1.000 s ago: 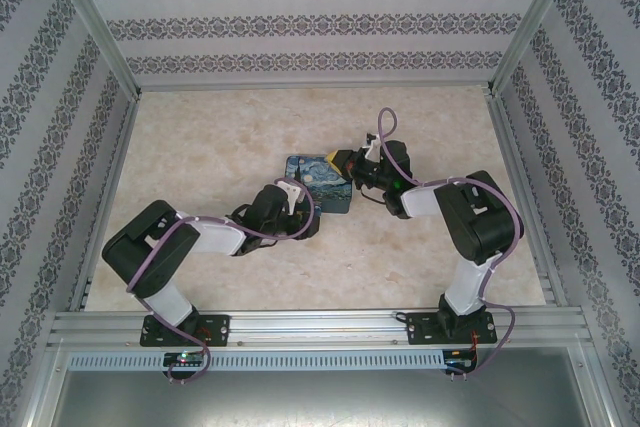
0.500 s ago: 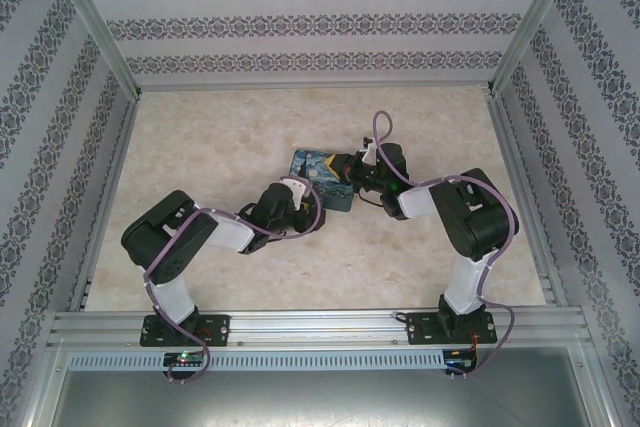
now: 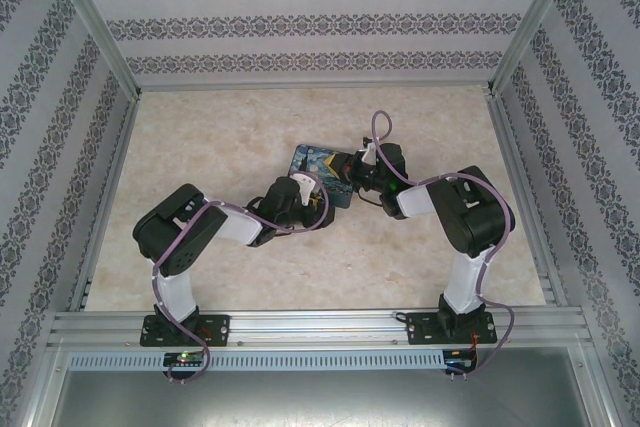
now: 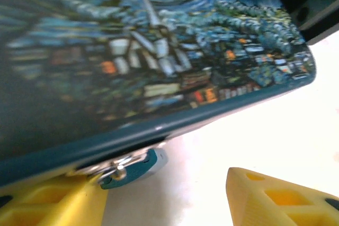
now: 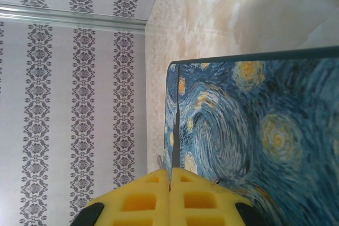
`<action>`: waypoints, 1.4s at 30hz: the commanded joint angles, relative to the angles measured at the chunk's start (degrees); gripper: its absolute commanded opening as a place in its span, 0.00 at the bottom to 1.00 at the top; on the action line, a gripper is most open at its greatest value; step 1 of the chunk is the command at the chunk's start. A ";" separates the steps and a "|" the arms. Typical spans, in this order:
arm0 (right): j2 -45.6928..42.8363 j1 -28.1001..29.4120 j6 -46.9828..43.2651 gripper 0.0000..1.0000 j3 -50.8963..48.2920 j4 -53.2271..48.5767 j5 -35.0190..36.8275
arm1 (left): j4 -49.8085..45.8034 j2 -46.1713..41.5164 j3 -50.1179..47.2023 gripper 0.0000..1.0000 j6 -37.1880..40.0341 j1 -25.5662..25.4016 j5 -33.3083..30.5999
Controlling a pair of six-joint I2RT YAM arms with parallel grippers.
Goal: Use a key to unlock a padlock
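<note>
The teal padlock (image 4: pixel 131 165), with its small metal shackle, hangs at the lower edge of the Starry Night box (image 4: pixel 159 51). My left gripper (image 4: pixel 164 199) is open just below it. Its left yellow finger (image 4: pixel 47 207) is next to the padlock and its right finger (image 4: pixel 280 197) stands well apart. From above, the left gripper (image 3: pixel 316 209) is at the near edge of the box (image 3: pixel 312 169). My right gripper (image 5: pixel 170 172) is shut in front of the thin dark cypress on the box's painted side (image 5: pixel 254 130). From above, the right gripper (image 3: pixel 347 171) is at the box's right end.
The box lies near the middle of the marbled tabletop (image 3: pixel 220 137). Patterned walls (image 3: pixel 300 27) and metal rails (image 3: pixel 110 187) close the table in on three sides. The right arm's elbow (image 3: pixel 470 212) rises at the right.
The left arm has swung right and forward, bringing its gripper up to the box's near edge. The right gripper has barely moved at the box's end, and the box has turned a little.
</note>
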 commanded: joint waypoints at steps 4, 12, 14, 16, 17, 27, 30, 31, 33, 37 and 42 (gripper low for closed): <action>2.47 0.22 -1.03 0.00 0.24 -0.76 0.36 | 5.21 1.58 -0.22 0.61 -7.91 0.21 8.53; 2.74 0.17 -0.81 0.00 0.11 -0.24 0.30 | 17.26 4.47 -3.74 0.61 -21.12 1.89 7.93; 2.74 0.14 -0.83 0.00 0.24 -0.15 0.27 | 20.39 5.69 -5.00 0.61 -23.95 2.27 6.45; 2.65 0.14 -0.83 0.00 0.13 -0.15 0.27 | 22.97 6.75 -6.12 0.61 -26.78 2.85 5.23; 2.58 0.17 -0.83 0.00 0.01 -0.15 0.27 | 24.17 7.15 -6.65 0.61 -28.35 3.20 4.53; 2.36 0.15 -0.83 0.00 -0.46 -0.15 0.48 | 5.20 -1.11 -6.17 0.63 -25.37 3.79 -4.64; 2.38 0.14 -0.83 0.00 -0.37 -0.15 0.54 | -2.72 -3.10 -4.42 0.64 -23.42 3.79 -7.92; 2.39 0.14 -0.83 0.00 -0.37 -0.16 0.58 | -3.54 -3.24 -4.10 0.64 -22.97 3.77 -8.21; 2.38 0.14 -0.83 0.00 -0.37 -0.15 0.59 | -4.35 -3.10 -3.52 0.64 -22.09 3.79 -8.23; 2.39 0.28 -0.74 0.00 -0.37 -0.24 0.62 | -7.33 -2.94 -2.31 0.64 -20.41 3.79 -9.36; 2.65 0.31 -0.66 0.00 -0.11 -0.37 0.64 | -9.19 -5.32 -2.69 0.64 -14.33 3.78 -11.26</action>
